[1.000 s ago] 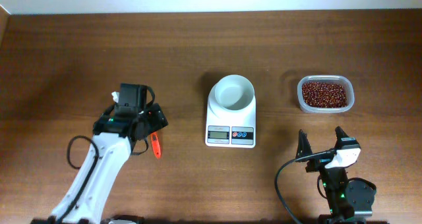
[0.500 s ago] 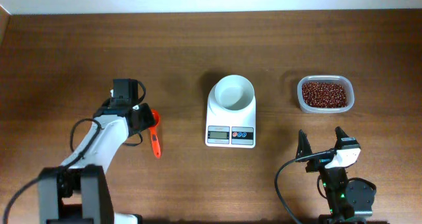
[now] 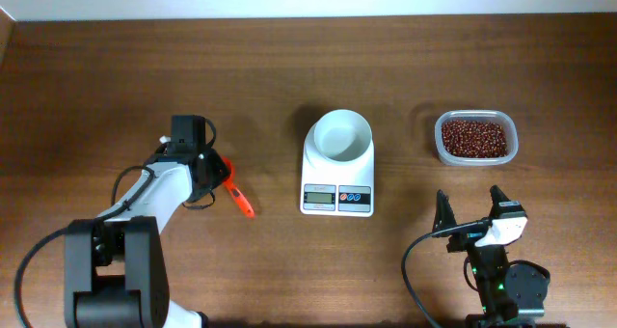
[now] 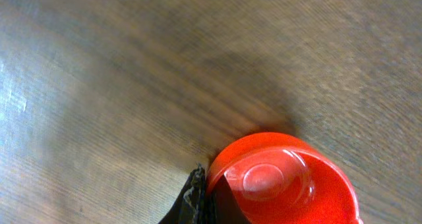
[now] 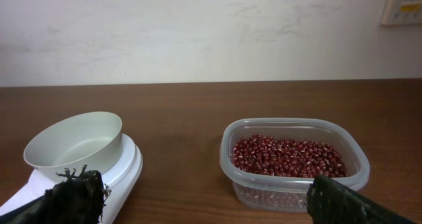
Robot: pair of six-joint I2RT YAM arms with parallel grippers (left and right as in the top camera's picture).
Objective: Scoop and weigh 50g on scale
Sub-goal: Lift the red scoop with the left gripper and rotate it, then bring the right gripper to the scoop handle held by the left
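A: So, item one, the scale (image 3: 337,185)?
B: Centre of the table (image 3: 145,68), white bowl (image 3: 339,135) on top; tub of red beans (image 3: 474,138) well to its right.
A: And the left gripper (image 3: 214,170)?
B: Closed on the red scoop (image 3: 236,193), left of the scale.
A: The right gripper (image 3: 469,201)?
B: Near right, jaws wide, empty.

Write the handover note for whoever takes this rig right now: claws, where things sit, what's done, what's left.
Left claw: shut on the rim of the red scoop, left of the scale.
Right claw: open, empty, near the front edge, below the tub.
Bowl on the scale: empty. Beans all in the tub, right of the scale.
Done: scoop gripped.
Left: scoop beans, tip them into the bowl up to 50 g.
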